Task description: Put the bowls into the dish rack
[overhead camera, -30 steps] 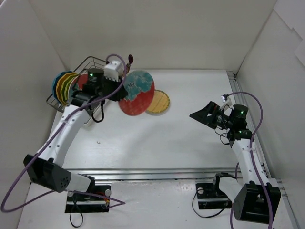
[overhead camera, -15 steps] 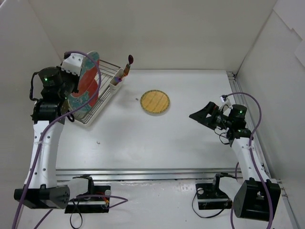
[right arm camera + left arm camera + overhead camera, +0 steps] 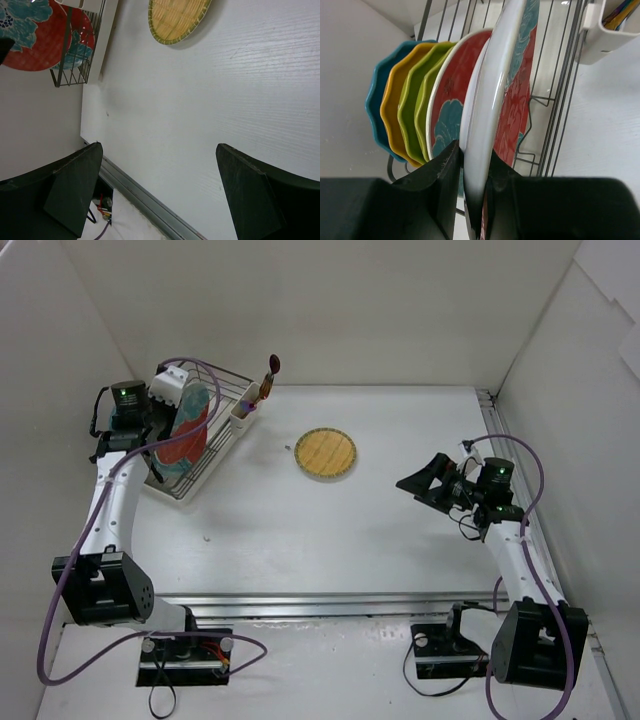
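My left gripper is shut on the rim of a red-and-teal patterned bowl, held on edge among the tines of the silver wire dish rack. Beside it stand a blue bowl, an orange one, two green ones and another red-and-teal one. In the top view the left gripper holds that bowl in the rack at the far left. A tan woven bowl lies flat mid-table. My right gripper is open and empty, to its right.
A white utensil cup with a spoon sits on the rack's right corner. White walls enclose the table closely on the left, back and right. A metal rail runs along the near edge. The tan bowl shows in the right wrist view.
My left arm swung the red-and-teal bowl from mid-table over to the rack and brought it down among the tines beside the standing bowls. The right arm barely moved.
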Controlling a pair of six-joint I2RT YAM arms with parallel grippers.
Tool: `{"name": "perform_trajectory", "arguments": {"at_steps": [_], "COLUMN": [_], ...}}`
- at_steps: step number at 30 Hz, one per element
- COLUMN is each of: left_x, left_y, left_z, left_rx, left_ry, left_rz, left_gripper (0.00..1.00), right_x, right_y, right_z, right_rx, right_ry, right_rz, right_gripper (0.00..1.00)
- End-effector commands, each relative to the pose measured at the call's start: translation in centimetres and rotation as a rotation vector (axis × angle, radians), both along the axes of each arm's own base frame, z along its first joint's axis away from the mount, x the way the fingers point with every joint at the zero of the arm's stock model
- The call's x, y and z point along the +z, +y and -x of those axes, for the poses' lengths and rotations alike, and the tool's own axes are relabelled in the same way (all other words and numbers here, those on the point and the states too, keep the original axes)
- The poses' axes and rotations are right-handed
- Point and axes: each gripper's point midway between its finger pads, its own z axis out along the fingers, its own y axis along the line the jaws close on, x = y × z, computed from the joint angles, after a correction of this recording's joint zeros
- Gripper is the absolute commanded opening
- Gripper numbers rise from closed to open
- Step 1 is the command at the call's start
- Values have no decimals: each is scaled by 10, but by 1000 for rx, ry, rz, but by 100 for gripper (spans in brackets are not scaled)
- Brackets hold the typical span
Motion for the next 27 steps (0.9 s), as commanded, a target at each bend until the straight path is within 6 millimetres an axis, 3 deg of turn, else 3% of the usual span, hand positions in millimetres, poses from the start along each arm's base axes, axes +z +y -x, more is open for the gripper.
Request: {"name": "perform_trajectory", "arguments": {"at_steps": [1, 19, 27], "left_x": [115, 33, 8], "left_y": [9, 12, 27], "left_z": [-16, -35, -40], "left_rx": [-17, -56, 50], "left_ry": [-399, -228, -217], "left_rz": [-52, -25, -6], "left_gripper": [0, 1, 28], "right_x": [24, 18, 14], "right_y": [0, 1, 0], "right_z": [-11, -10, -10], "right_rx": [16, 16, 9], "right_ry": [-96, -75, -64], "right_rz": [15, 9, 11], "right_gripper": [94, 94, 94]}}
